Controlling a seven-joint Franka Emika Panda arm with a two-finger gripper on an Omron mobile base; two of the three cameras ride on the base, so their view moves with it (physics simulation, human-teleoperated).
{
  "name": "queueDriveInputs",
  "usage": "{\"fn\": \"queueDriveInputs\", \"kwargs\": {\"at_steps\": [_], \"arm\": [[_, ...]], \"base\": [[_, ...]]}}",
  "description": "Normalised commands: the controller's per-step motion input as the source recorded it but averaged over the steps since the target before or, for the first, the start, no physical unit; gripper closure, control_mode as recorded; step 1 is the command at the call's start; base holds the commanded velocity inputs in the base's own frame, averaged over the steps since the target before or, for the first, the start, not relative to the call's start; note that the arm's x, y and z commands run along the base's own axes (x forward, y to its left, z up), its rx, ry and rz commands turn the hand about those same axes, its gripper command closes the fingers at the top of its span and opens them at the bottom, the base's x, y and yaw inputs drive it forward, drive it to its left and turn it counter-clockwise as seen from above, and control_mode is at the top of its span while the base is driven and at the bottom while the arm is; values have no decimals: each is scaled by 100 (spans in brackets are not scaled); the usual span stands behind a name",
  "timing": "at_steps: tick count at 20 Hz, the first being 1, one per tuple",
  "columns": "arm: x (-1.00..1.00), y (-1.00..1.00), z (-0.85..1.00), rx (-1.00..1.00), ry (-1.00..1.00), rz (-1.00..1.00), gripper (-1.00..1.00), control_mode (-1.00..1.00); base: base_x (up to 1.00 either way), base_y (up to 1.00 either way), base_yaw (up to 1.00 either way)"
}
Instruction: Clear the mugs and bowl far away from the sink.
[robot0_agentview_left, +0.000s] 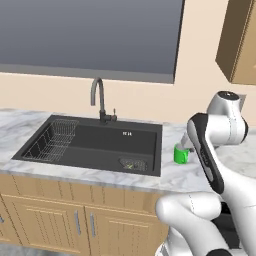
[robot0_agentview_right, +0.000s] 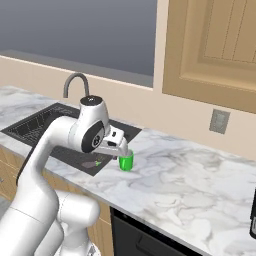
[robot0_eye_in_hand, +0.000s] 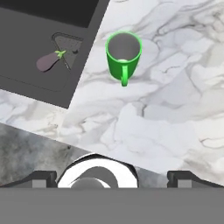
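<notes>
We see one bright green mug (robot0_eye_in_hand: 124, 54) standing upright on the marble counter, just beside the sink's (robot0_agentview_left: 95, 142) right edge, its handle turned toward the counter's front edge and its grey inside empty. The sink is a dark rectangular basin set into the counter, with a wire rack at its left end and a curved dark faucet behind it.

Beige wall (robot0_agentview_left: 200, 100), grey window (robot0_agentview_left: 90, 35), wooden cabinets (robot0_agentview_left: 75, 220).
</notes>
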Motion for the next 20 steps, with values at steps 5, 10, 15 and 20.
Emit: {"fn": "queueDriveInputs", "kwargs": {"at_steps": [5,10,15,20], "arm": [[19,-15,-25,0,4,0,-100,-100],[21,-13,-36,0,9,0,-100,-100],[29,-6,-30,0,5,1,-100,-100],[29,-1,-24,0,2,2,-100,-100]], "base": [[0,0,0],[0,0,0],[0,0,0],[0,0,0]]}}
